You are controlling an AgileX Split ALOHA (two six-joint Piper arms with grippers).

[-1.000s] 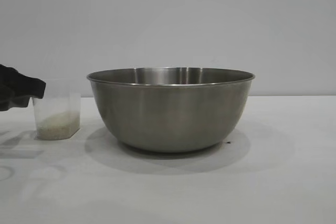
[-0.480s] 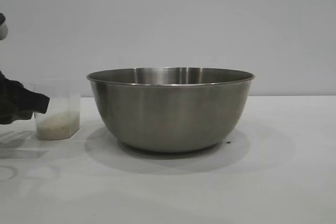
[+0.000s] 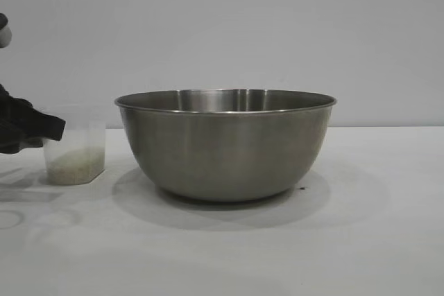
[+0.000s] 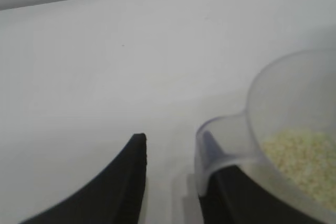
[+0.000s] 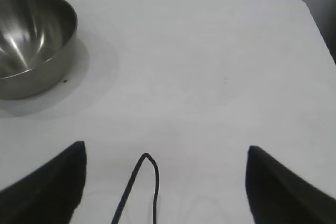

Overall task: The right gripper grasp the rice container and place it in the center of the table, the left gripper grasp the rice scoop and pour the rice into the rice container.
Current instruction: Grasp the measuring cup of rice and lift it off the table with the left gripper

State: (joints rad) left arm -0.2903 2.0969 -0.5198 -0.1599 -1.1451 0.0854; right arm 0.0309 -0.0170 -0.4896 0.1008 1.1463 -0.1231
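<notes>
The rice container [image 3: 225, 147], a large steel bowl, stands in the middle of the white table [image 3: 374, 240]; it also shows in the right wrist view [image 5: 29, 40]. Left of it is the rice scoop [image 3: 78, 145], a clear plastic cup with rice [image 3: 73, 166] in its bottom. My left gripper [image 3: 59, 129] is at the scoop's left side. In the left wrist view one finger [image 4: 226, 198] of the left gripper [image 4: 173, 140] sits inside the loop handle of the scoop [image 4: 273, 87], with rice [image 4: 299, 156] beside it. My right gripper [image 5: 165, 150] hangs open over bare table, away from the bowl.
A thin black cable loop [image 5: 148, 182] lies between the right gripper's fingers. The table's far corner [image 5: 302, 3] shows in the right wrist view. A plain grey wall [image 3: 229, 25] stands behind the table.
The left gripper dipped at the scoop's side, then rose slightly. The scoop stayed in the same spot. The bowl has not moved.
</notes>
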